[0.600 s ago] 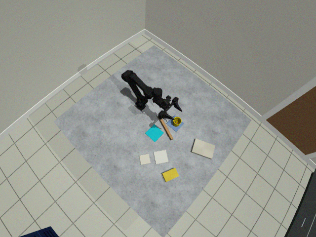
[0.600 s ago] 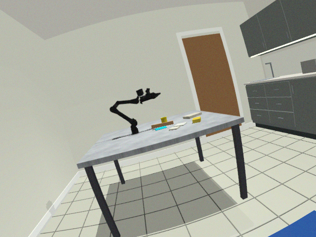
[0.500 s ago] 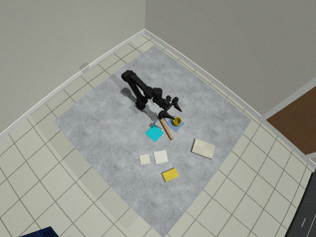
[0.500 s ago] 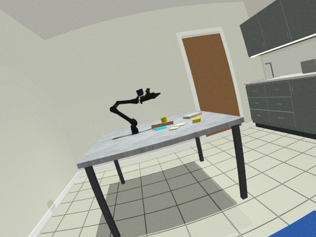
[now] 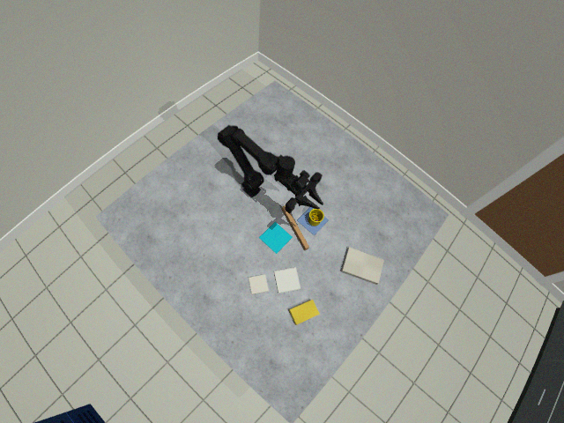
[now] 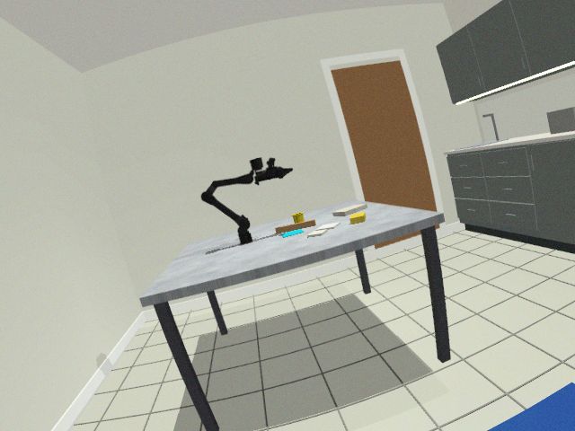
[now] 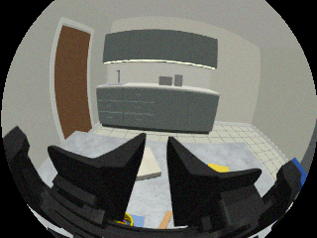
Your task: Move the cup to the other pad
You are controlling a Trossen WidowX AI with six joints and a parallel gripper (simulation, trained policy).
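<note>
The black two-fingered gripper (image 5: 320, 205) (image 6: 292, 170) (image 7: 157, 139) hangs high, fingers parted around nothing. Beyond the brown wooden bar (image 5: 297, 229) (image 6: 296, 226) (image 7: 165, 219), the yellow cup (image 5: 315, 217) (image 6: 297, 217) (image 7: 130, 219) stands upright on the blue square pad (image 5: 313, 230) (image 7: 139, 221); likely light and rigid, best taken level by its sides.

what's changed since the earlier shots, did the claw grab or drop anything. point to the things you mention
The claw's fingertips look closer together in the top view, a small gap left between them. The claw (image 5: 321, 206) (image 6: 291, 170) (image 7: 157, 139) took hold of nothing and let go of nothing. The yellow cup (image 5: 316, 223) (image 6: 297, 217) (image 7: 130, 218) stayed on the blue pad (image 5: 314, 230) (image 7: 139, 220).
</note>
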